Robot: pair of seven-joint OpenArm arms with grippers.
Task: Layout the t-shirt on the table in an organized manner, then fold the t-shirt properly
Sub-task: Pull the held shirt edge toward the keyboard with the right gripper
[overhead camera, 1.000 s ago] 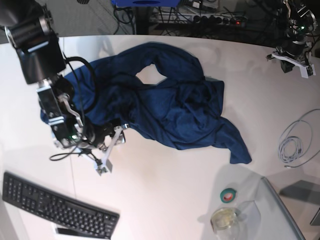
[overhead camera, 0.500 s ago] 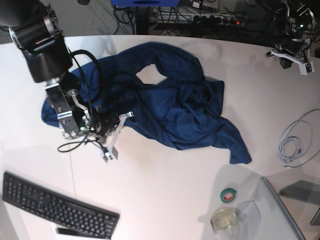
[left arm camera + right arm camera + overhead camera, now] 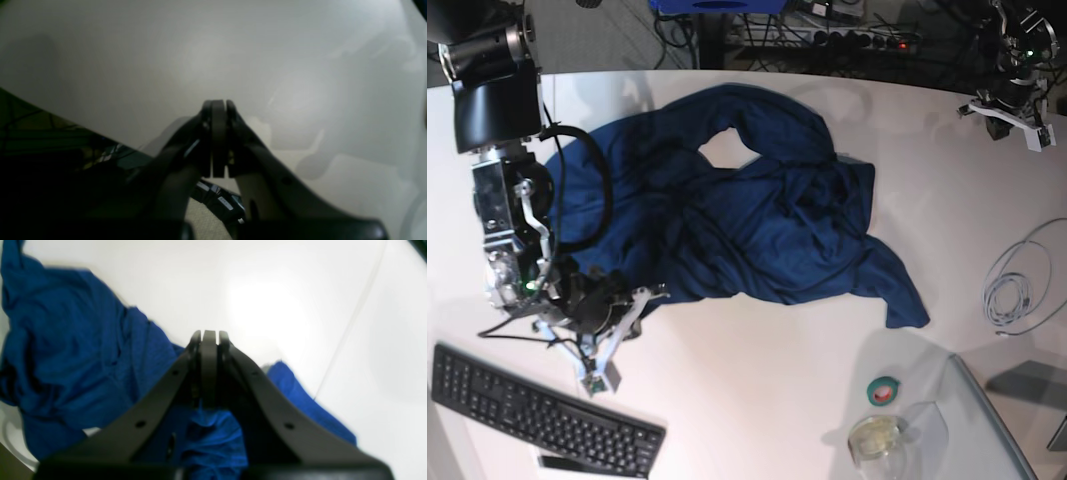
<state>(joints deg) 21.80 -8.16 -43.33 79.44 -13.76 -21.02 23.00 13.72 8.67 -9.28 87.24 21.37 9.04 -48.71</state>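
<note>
The dark navy t-shirt [image 3: 757, 210] lies crumpled across the middle of the white table [image 3: 757, 380], neck opening toward the far edge. My right gripper [image 3: 619, 335] is at the shirt's near-left edge, just above the keyboard. In the right wrist view its fingertips [image 3: 208, 335] are pressed together, with blue t-shirt [image 3: 76, 350] fabric bunched between the fingers lower down and spreading left. My left gripper [image 3: 1007, 125] hovers at the table's far right corner, well away from the shirt. The left wrist view shows the left gripper [image 3: 218, 103] shut on nothing over the bare table [image 3: 233, 50].
A black keyboard [image 3: 537, 415] lies at the near left. A green tape roll [image 3: 885, 390] and a clear glass [image 3: 875, 437] stand at the near right beside a grey glassy panel [image 3: 992, 430]. A coiled white cable [image 3: 1017, 285] lies at the right edge.
My right gripper has closed on the shirt's near-left edge and moved mostly upward. The left arm has barely moved.
</note>
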